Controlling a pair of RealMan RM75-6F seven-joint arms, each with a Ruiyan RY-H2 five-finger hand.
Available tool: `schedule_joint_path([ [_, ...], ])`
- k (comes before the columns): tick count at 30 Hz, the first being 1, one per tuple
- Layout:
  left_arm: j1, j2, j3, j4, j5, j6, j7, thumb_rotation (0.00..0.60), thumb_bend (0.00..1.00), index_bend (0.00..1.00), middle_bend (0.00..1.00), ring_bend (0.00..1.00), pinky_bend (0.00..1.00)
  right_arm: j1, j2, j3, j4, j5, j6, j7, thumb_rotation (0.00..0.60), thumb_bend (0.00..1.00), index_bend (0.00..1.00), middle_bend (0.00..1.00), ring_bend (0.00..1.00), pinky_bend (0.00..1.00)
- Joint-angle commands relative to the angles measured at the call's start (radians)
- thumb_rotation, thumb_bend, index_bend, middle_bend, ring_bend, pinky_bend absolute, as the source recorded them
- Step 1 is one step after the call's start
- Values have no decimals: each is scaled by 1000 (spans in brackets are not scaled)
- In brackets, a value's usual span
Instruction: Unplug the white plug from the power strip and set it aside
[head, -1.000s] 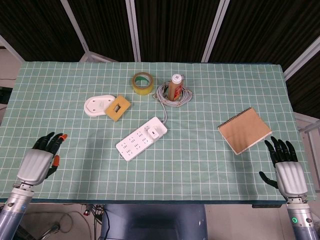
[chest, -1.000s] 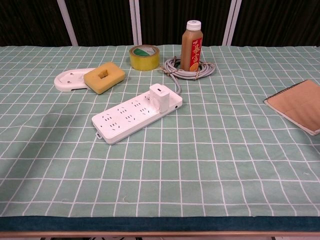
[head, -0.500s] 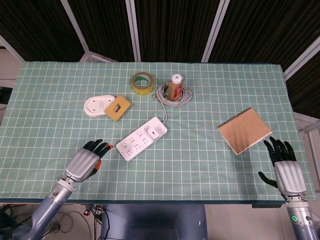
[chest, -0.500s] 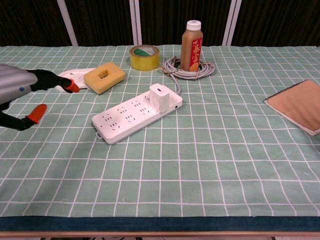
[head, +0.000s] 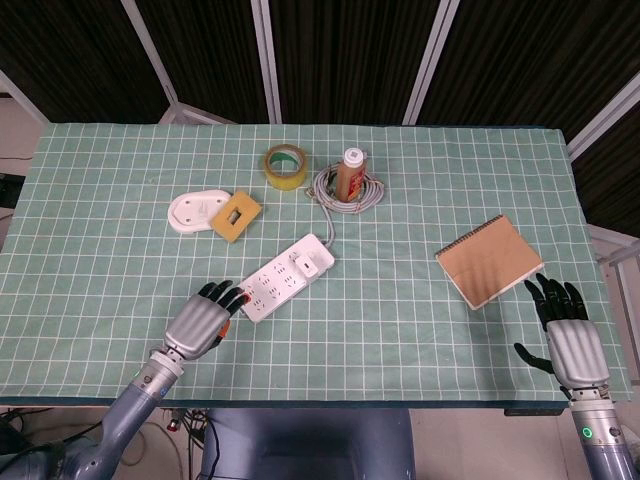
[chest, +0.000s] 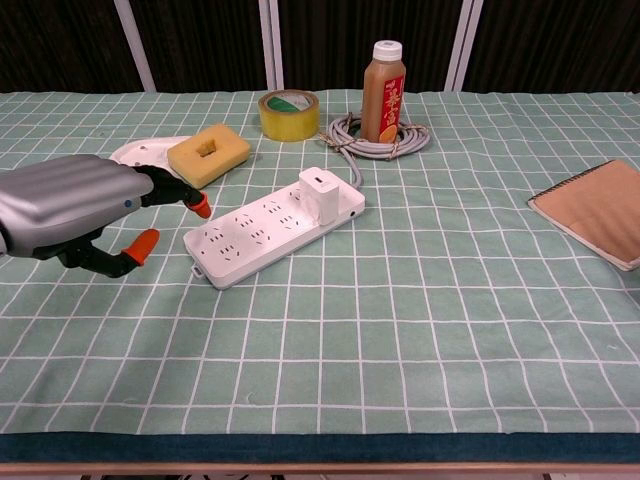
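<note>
The left hand (head: 203, 322), empty with fingers spread, hovered beside the near end of the power strip (head: 283, 278), likely to brace it before pulling the white plug (head: 308, 267), seated at its far end.

The power strip (head: 284, 278) is long, flat and white, with many rows of small holes on top. It lies slanted on the green checked cloth near the middle of the table. The white plug (head: 308, 267) is a small square block. It stands upright, still pushed into the far end of the strip, near where the gray cord comes out.
</note>
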Motion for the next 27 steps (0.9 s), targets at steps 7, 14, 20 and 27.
schedule_joint_path([
  [7, -38, -41, -4, 40, -61, -19, 57, 600, 666, 263, 208, 113, 206, 6, -6, 3, 14, 11, -12, 10, 600, 280, 0, 0, 0, 10],
  [14, -68, -74, -7, 71, -102, -37, 73, 600, 666, 262, 208, 113, 206, 16, -7, 9, 17, 21, -27, 4, 600, 280, 0, 0, 0, 11],
  [20, -88, -112, -1, 104, -135, -50, 75, 600, 666, 263, 208, 113, 206, 32, 2, 19, -9, 16, -34, -22, 600, 280, 0, 0, 0, 12],
  [27, -110, -144, -3, 141, -165, -58, 67, 600, 667, 263, 208, 113, 206, 82, 31, 38, -99, -48, -31, -90, 600, 280, 0, 0, 0, 51],
])
